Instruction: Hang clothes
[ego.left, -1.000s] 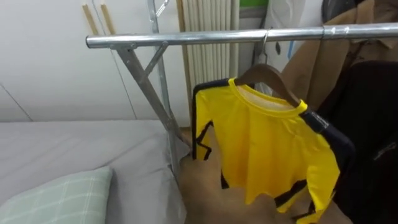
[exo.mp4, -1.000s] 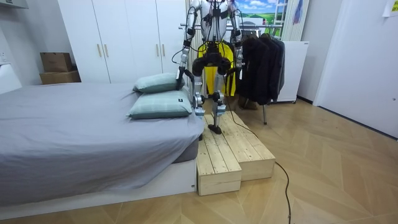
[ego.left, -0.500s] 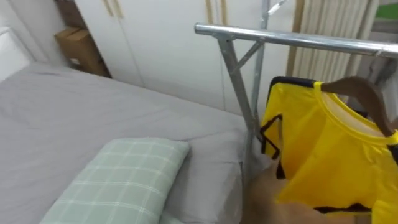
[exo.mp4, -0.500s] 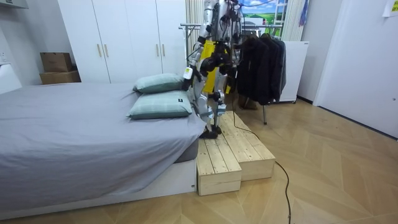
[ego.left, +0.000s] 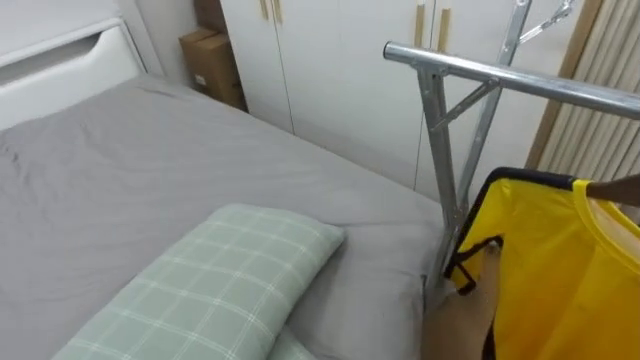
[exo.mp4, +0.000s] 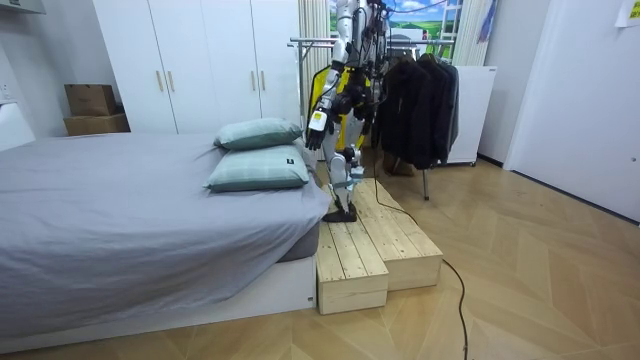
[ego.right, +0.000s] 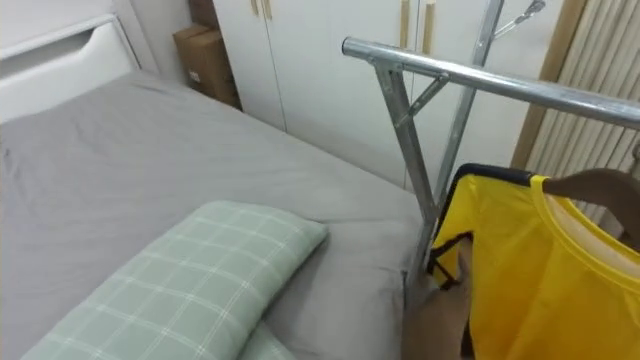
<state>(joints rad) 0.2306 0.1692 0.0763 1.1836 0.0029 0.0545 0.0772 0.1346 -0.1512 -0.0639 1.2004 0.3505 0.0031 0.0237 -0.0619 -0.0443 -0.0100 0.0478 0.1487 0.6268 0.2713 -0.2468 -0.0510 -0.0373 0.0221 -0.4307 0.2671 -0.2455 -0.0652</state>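
Beside the bed (exo.mp4: 120, 210), the robot's left hand (exo.mp4: 313, 125) hangs forward, its grip open.

My two head eyes: side by side, looking down, close over grey bed (ego.left: 120, 170), checked pillow (ego.left: 215, 285), end of metal clothes rail (ego.left: 500, 78). Room camera: well off across floor, faces white wardrobe (exo.mp4: 190, 60), takes in all of me but my head on wooden platform (exo.mp4: 375, 250). Shared: bed, pillow, rail, yellow shirt (ego.right: 540, 270), cardboard box (exo.mp4: 92, 100).
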